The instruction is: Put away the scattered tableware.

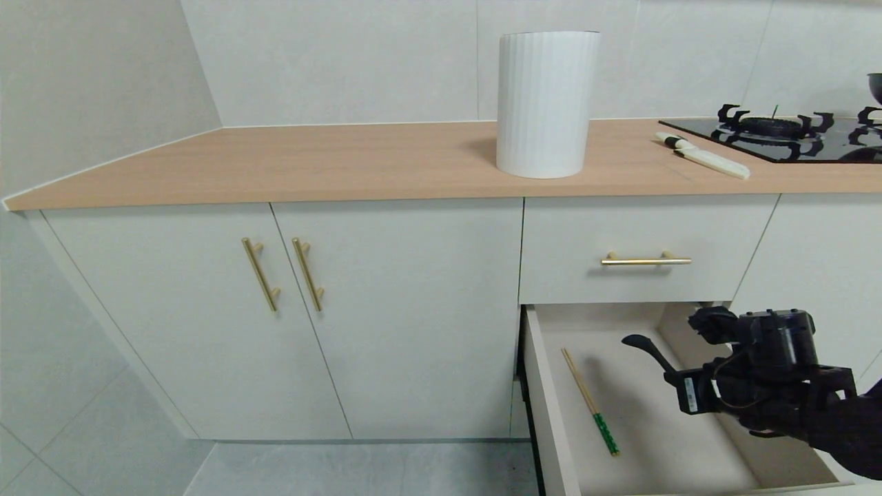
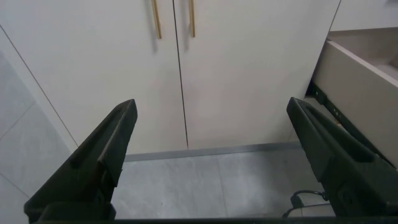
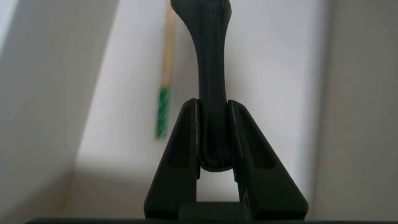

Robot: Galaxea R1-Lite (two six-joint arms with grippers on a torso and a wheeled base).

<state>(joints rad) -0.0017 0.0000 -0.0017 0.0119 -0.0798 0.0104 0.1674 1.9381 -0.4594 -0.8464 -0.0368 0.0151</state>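
Note:
My right gripper [image 1: 679,380] is shut on the handle of a black spoon [image 1: 642,347], holding it over the open lower drawer [image 1: 543,396]. In the right wrist view the spoon [image 3: 210,62] sticks out from between the closed fingers [image 3: 184,140] above the drawer's pale floor. A pair of wooden chopsticks with green ends [image 1: 590,410] lies inside the drawer, left of the spoon. They also show in the right wrist view as chopsticks [image 3: 163,87] beside the spoon. A white knife [image 1: 703,156] lies on the wooden counter near the stove. My left gripper [image 2: 211,112] is open and holds nothing, low before the cupboard doors.
A tall white ribbed container [image 1: 544,103] stands on the counter [image 1: 310,158]. A black gas hob [image 1: 778,134] sits at the far right. The upper drawer with a gold handle [image 1: 645,260] is shut above the open one. Two cupboard doors [image 1: 289,310] are shut on the left.

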